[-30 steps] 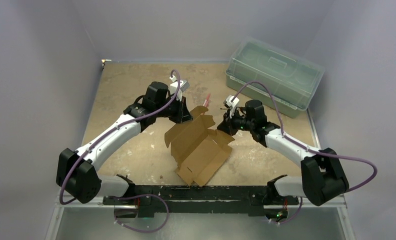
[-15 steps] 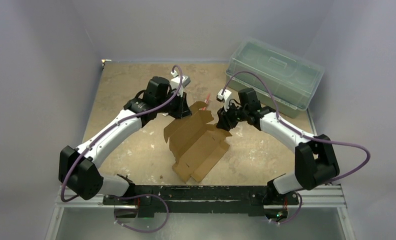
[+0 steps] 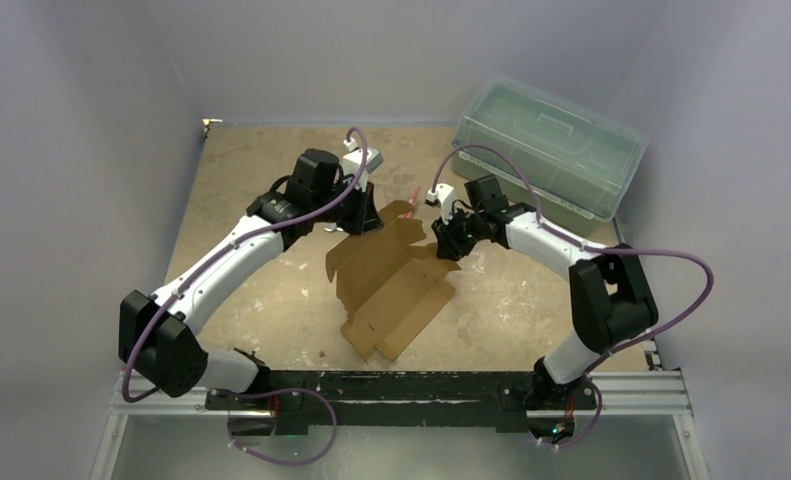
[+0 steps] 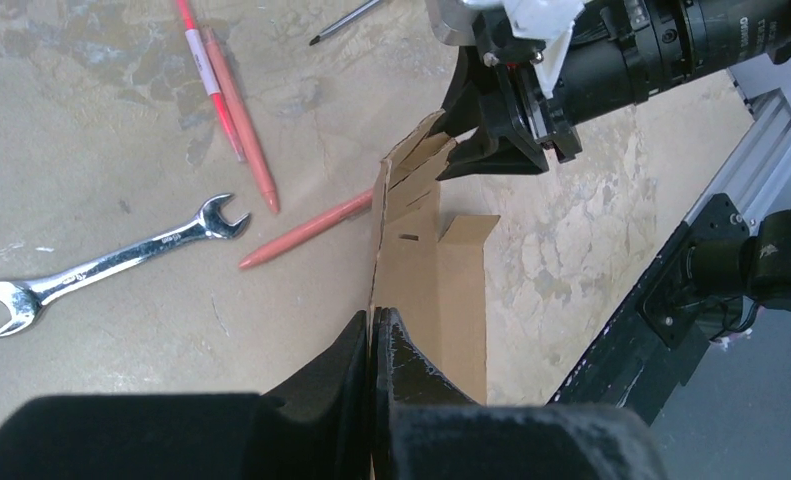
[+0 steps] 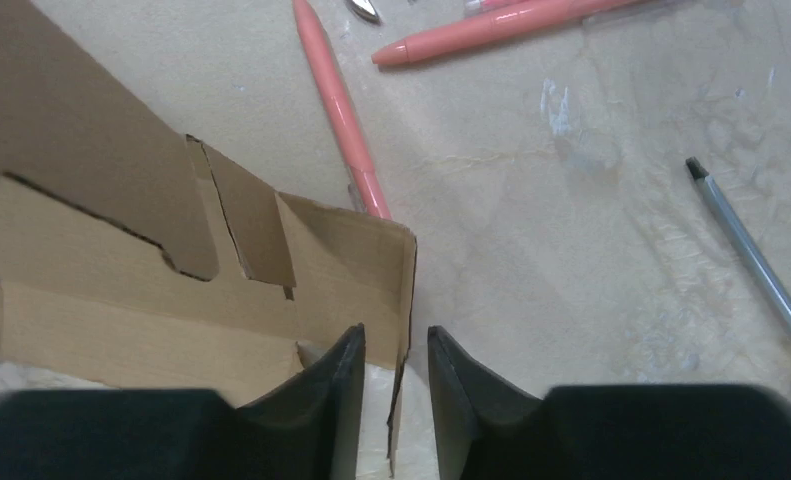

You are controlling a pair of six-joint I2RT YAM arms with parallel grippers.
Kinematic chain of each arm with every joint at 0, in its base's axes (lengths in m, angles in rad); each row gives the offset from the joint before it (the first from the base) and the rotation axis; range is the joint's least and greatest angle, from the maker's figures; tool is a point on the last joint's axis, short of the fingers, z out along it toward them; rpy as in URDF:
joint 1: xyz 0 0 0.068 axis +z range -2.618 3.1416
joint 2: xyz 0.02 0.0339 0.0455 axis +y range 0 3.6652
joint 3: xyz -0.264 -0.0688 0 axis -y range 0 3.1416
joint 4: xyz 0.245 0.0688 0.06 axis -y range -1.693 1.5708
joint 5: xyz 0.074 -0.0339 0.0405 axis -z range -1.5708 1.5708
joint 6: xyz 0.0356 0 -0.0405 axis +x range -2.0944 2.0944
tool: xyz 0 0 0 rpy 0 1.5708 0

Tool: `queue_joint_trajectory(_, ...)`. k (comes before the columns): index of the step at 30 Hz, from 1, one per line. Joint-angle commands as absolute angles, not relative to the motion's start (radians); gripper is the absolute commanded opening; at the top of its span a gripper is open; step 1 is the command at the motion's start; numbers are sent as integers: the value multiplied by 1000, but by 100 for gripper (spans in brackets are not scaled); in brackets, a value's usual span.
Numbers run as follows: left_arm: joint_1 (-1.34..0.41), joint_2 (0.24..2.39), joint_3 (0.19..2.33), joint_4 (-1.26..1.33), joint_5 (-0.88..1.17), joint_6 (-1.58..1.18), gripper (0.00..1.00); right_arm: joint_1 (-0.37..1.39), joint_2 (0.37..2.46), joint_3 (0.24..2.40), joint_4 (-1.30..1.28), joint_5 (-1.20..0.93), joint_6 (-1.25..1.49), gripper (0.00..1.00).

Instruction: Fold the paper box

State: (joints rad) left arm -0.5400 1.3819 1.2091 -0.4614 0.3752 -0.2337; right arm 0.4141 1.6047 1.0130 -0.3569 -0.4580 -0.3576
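The paper box (image 3: 391,285) is a brown cardboard sheet with flaps, partly raised off the table in the top view. My left gripper (image 3: 368,222) holds its far left flap. In the left wrist view the left gripper (image 4: 373,325) is shut on the upright cardboard edge (image 4: 421,260). My right gripper (image 3: 449,243) is at the box's far right corner. In the right wrist view the right gripper (image 5: 396,345) is open, and a thin edge of the box (image 5: 121,260) stands between the fingers (image 5: 346,370) with a gap on each side.
A translucent green-tinted lidded bin (image 3: 546,150) stands at the back right. A wrench (image 4: 101,265) and pink pens (image 4: 241,110) lie on the table behind the box. A pink pen (image 5: 341,110) and a grey pen (image 5: 751,250) lie near my right gripper. A black rail (image 3: 391,385) runs along the near edge.
My right arm has swung inward and its gripper has edged down at the box's corner. The box has shifted slightly left. My left gripper keeps its hold.
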Motion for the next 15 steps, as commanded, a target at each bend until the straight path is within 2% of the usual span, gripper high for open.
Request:
queue_joint_trajectory(1,-544,1387,1266,-475,397,-188,0,419,1598,1075,-363,-488,-384,10)
queue_joint_trajectory(2,-545,1387,1269,-475,399,-183,0,420,1593,1073,-350,-490,-374,0)
queue_joint_trajectory(7,-545,1384,1342,-528,409,-146,0,420,1502,994,-137,-558,-251,0)
queue_joint_trajectory(12,-545,1377,1418,-587,450,-123,0,420,1341,738,404,-546,-24,0)
queue_joint_trajectory(15,-545,1375,1417,-606,470,-121,0,432,1313,622,676,-527,79,0)
